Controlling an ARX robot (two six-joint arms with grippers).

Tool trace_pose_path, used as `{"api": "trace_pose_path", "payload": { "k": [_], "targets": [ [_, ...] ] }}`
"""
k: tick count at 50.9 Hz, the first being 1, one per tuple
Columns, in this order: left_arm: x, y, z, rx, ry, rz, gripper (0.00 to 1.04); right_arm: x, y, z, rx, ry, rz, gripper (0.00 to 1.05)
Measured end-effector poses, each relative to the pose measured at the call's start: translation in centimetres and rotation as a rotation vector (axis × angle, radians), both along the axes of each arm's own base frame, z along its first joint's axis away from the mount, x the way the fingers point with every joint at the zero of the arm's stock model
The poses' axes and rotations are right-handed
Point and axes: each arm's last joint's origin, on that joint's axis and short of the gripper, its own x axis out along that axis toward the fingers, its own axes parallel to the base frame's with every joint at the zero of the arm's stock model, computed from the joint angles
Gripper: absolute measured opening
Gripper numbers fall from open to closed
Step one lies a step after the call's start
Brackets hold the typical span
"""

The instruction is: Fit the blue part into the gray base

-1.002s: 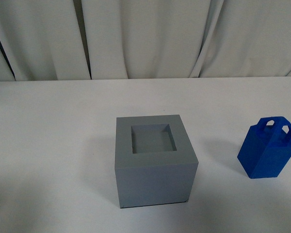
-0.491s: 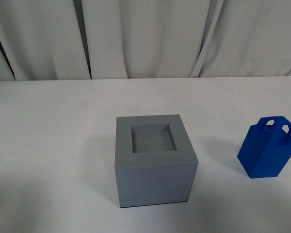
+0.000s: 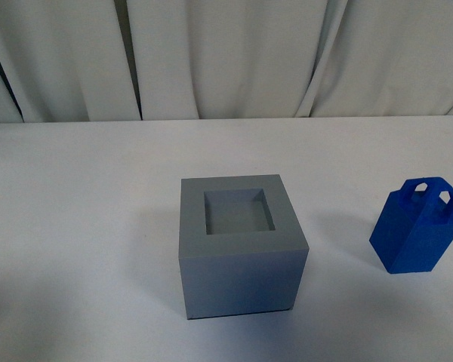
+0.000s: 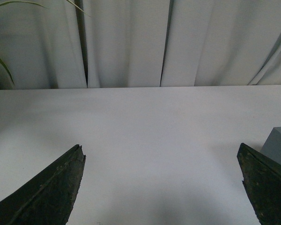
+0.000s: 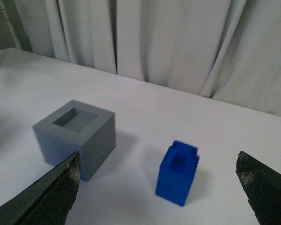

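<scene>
Blue part (image 3: 417,226) stands upright on the desk (image 3: 83,226), well to the right of the gray base (image 3: 241,249). Judged rigid, light and matte: grip its flat side walls below the handle. Right claw (image 5: 158,157) spread wide and empty; left claw (image 4: 160,146) likewise.

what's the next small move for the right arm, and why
Probably lower the open right gripper toward the bright blue plastic handled block: it stands upright on the table, ungripped, apart from the matte gray cube base, whose square recess is empty.
</scene>
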Motion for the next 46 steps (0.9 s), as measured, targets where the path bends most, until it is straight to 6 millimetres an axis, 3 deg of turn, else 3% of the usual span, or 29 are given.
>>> {"api": "trace_pose_path", "payload": {
  "k": [12,21,40,46],
  "targets": [
    [0.0,0.0,0.0,0.000,0.000,0.000,0.99,5.5,0.8,2.2,-0.075,0.091,0.043,0.97],
    [0.0,0.0,0.0,0.000,0.000,0.000,0.99,10.6,2.1,4.1,-0.248,0.202,0.200,0.97],
    [0.0,0.0,0.0,0.000,0.000,0.000,0.99,17.2,3.4,7.0,-0.640,0.334,0.498,0.97],
    [0.0,0.0,0.0,0.000,0.000,0.000,0.99,18.8,3.8,6.9,-0.773,0.356,0.574,0.97]
  ]
}}
